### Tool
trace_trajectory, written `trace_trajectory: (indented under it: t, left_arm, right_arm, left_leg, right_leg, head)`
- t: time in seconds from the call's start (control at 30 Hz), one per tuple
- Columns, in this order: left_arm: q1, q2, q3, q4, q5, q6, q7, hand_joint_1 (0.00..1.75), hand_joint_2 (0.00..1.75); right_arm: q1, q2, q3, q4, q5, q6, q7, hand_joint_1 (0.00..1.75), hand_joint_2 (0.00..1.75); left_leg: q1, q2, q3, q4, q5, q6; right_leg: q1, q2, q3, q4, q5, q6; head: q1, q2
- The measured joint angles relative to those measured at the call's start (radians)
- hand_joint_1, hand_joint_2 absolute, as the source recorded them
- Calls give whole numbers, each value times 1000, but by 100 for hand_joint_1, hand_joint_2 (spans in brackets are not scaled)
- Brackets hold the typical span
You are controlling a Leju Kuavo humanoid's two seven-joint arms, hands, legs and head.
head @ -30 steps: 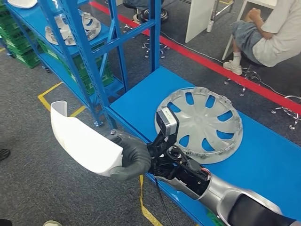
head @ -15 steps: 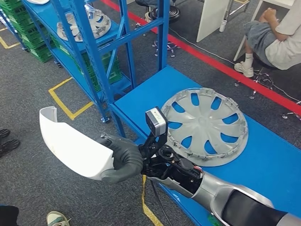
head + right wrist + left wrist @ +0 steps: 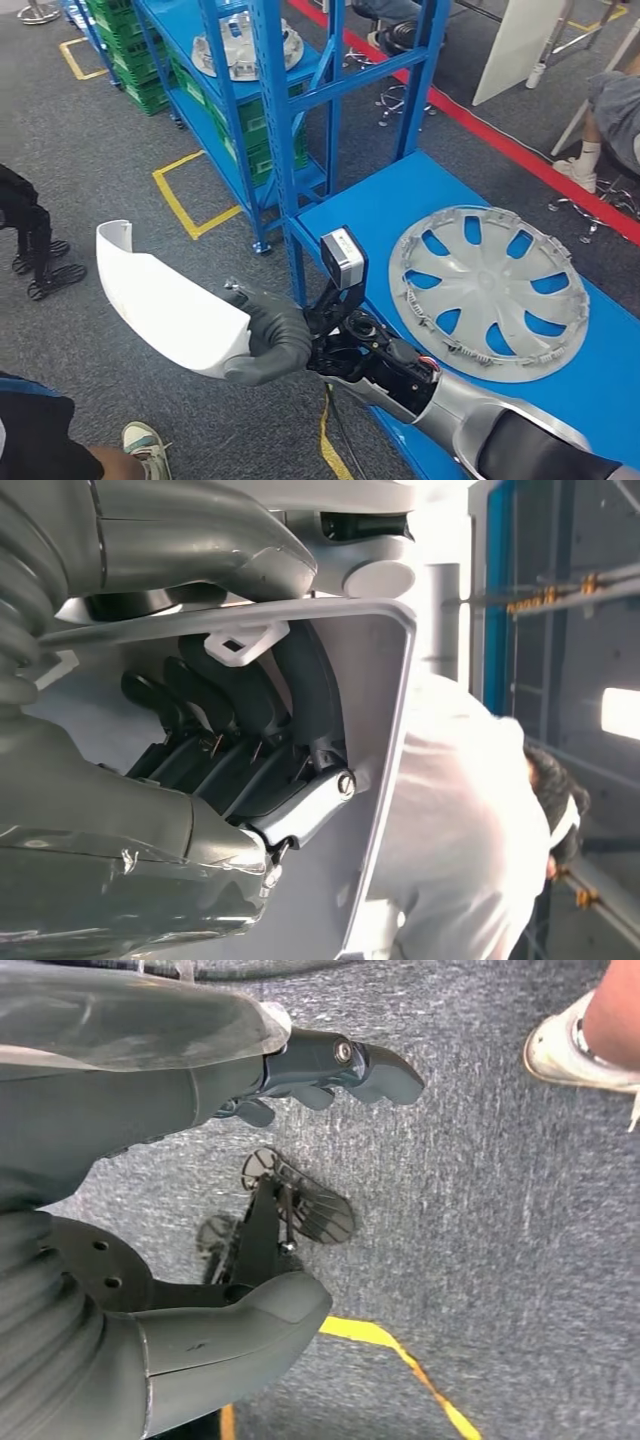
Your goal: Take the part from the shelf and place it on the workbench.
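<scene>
My right hand point(image 3: 275, 340) grips one end of a long white curved part point(image 3: 166, 305), holding it out over the grey floor to the left of the blue workbench point(image 3: 377, 215). In the right wrist view the dark fingers point(image 3: 226, 730) curl inside the white part point(image 3: 370, 810). A silver hubcap point(image 3: 494, 290) lies flat on the workbench. The blue shelf point(image 3: 279, 110) stands behind, with another hubcap point(image 3: 241, 45) on one level. My left hand point(image 3: 151, 1110) hangs over the floor, fingers apart, holding nothing.
A person's shoe point(image 3: 143, 445) is on the floor just below the part, and dark footwear point(image 3: 45, 265) stands at the left. A seated person point(image 3: 615, 110) is at the far right. Green crates point(image 3: 136, 60) fill the shelf's low level. Yellow tape point(image 3: 189, 210) marks the floor.
The whole picture has shifted, so the camera has moved: shelf and workbench now sit further right. My right hand still holds the white part the same way.
</scene>
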Motion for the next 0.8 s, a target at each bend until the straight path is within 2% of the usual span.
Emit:
trace_trajectory:
  t: [0.03,0.07,0.13,0.2,0.27,0.3,0.33,0.37,0.4,0.43,0.47,0.53,0.57,0.63,0.7,0.73,0.8]
  left_arm:
    - [-1,-1,0,0,0,0,0,0,175]
    - [0,-2,0,0,1,0,0,0,175]
    - [3,-1,0,0,2,0,0,0,175]
    - [5,-2,0,0,2,0,0,0,175]
    - [2,-3,0,0,2,0,0,0,175]
    - [0,-4,0,0,2,0,0,0,175]
    - [0,-4,0,0,2,0,1,0,175]
    - [0,-5,0,0,2,0,2,0,175]
    - [1,-5,0,0,2,0,2,0,175]
    - [2,-4,0,0,2,0,3,0,175]
    - [1,-4,0,0,2,0,3,0,175]
    - [-2,-4,0,0,1,1,3,0,175]
    - [-3,-4,0,0,1,1,3,0,175]
    - [-3,-5,0,0,1,2,3,0,175]
    - [0,-5,0,0,2,2,2,0,175]
    - [0,-4,0,0,2,3,2,0,175]
    - [-1,-3,0,0,2,3,0,0,175]
  right_arm:
    - [-1,0,0,0,-1,0,0,166,175]
    - [-1,0,0,0,-2,0,-1,166,175]
    - [-2,0,0,0,-3,0,-1,166,175]
    - [-3,1,-1,0,-4,-1,-2,166,175]
    - [-5,1,-2,0,-6,-3,-1,166,175]
    - [-5,1,-2,0,-6,-4,-1,166,175]
    - [-4,1,-2,1,-6,-6,0,166,175]
    - [-3,1,-3,1,-6,-6,1,166,175]
    - [-3,1,-3,1,-6,-6,2,166,175]
    - [-3,1,-3,2,-6,-6,2,166,175]
    - [-3,1,-4,2,-6,-6,3,166,175]
    - [-4,1,-7,2,-7,-5,4,166,175]
    - [-5,1,-8,2,-7,-4,4,166,175]
    - [-6,1,-10,2,-8,-2,5,166,175]
    - [-6,1,-11,2,-9,-1,5,166,175]
    - [-6,1,-11,2,-10,0,5,166,175]
    - [-5,1,-12,3,-12,0,5,166,175]
  left_leg:
    - [0,-8,-3,1,1,-4]
    - [1,-15,-8,2,3,-10]
    - [3,-23,-16,1,8,-22]
    - [2,5,-33,36,-15,-32]
    - [3,45,-91,153,-77,-42]
    - [5,53,-129,229,-109,-47]
    - [7,56,-159,287,-127,-51]
    - [9,58,-171,311,-128,-53]
    - [11,60,-161,292,-109,-54]
    - [12,66,-128,232,-77,-55]
    - [13,81,-84,151,-44,-54]
    - [9,105,-19,30,-6,-45]
    - [6,110,-9,7,-3,-38]
    - [2,95,-10,4,-4,-23]
    - [3,83,-6,2,-3,-10]
    - [4,78,-3,0,-3,-3]
    - [3,65,-2,0,-4,5]
  right_leg:
    - [0,14,22,-46,14,-3]
    - [1,22,31,-65,14,-6]
    - [1,11,37,-74,18,-13]
    - [-3,-6,41,-84,26,-23]
    - [-3,-26,41,-88,29,-29]
    - [-2,-36,39,-88,29,-31]
    - [-1,-46,38,-88,28,-31]
    - [-1,-55,38,-88,28,-31]
    - [-1,-64,38,-88,28,-30]
    - [-1,-72,39,-88,27,-29]
    - [-1,-78,40,-88,25,-26]
    - [6,-89,40,-85,19,-17]
    - [8,-94,41,-84,17,-12]
    - [8,-104,45,-84,12,-1]
    - [3,-92,36,-56,-13,9]
    - [1,-76,17,-10,-41,13]
    - [0,-48,-54,144,-113,15]
  head:
    - [0,0]
    - [-1,0]
    - [-2,0]
    - [-10,0]
    - [-22,0]
    - [-26,0]
    - [-27,0]
    - [-28,0]
    - [-29,0]
    - [-30,0]
    - [-31,0]
    - [-31,0]
    - [-28,0]
    - [-21,0]
    - [-19,0]
    - [-16,0]
    - [-9,0]
